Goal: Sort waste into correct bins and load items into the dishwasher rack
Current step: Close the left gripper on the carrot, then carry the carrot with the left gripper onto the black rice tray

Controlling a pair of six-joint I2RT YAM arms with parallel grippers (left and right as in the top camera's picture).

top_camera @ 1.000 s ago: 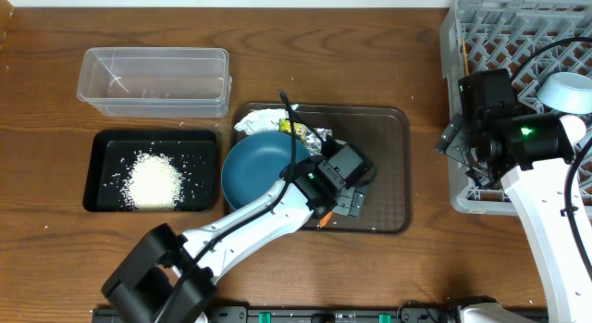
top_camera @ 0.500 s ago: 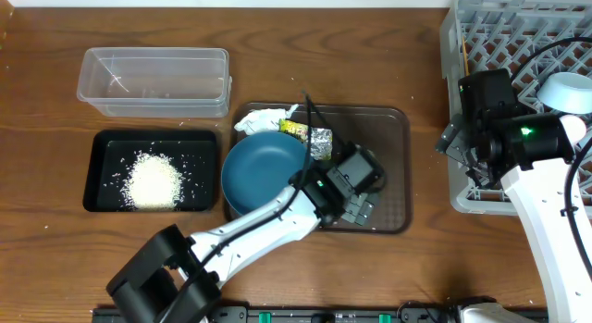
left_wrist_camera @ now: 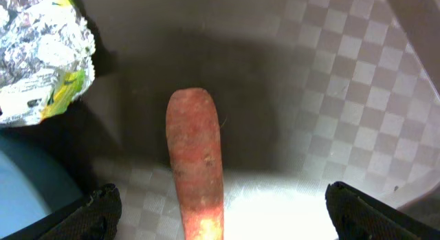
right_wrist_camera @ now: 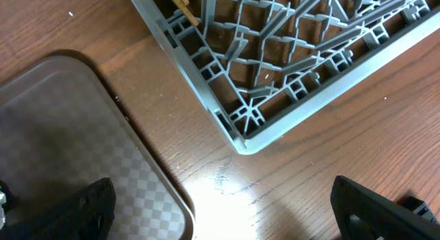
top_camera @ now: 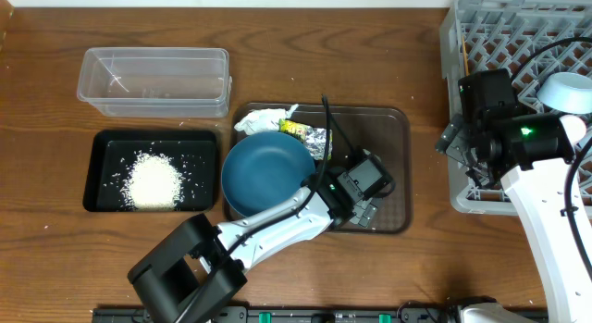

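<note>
Two arms stood at the worktop (top_camera: 370,45), and only the left one had work in hand. As I judged it, your step was to lift the carrot (left_wrist_camera: 196,157) for the black tray (top_camera: 97,170), where the rice (top_camera: 153,182) already lay.

To do that well, you were best to leave the right gripper (right_wrist_camera: 227,212) parked. It hung over bare wood beside the corner of the grey rack (top_camera: 518,45), fingers spread and holding nothing.

On the brown tray (top_camera: 388,147), you had to keep the left arm off the dark-blue bowl (top_camera: 264,170), which sat just beside the wrist on the tray's left half. You also had to keep clear of the foil wrapper (left_wrist_camera: 41,54), which lay near the carrot's far tip and could have snagged a finger.

The carrot is smooth and tapered, so a straight descent and a close across its thicker part looked safest. A pinch at the narrow tip could well have let it slide on the tray's slick checked surface.

Your left gripper (left_wrist_camera: 230,216) was spread wide and empty, low over the brown tray. In the left wrist view the carrot lay lengthwise between the two fingers, a little nearer the left one and touching neither. Its near end ran off the bottom edge of that view. From overhead the gripper hid it completely.
</note>
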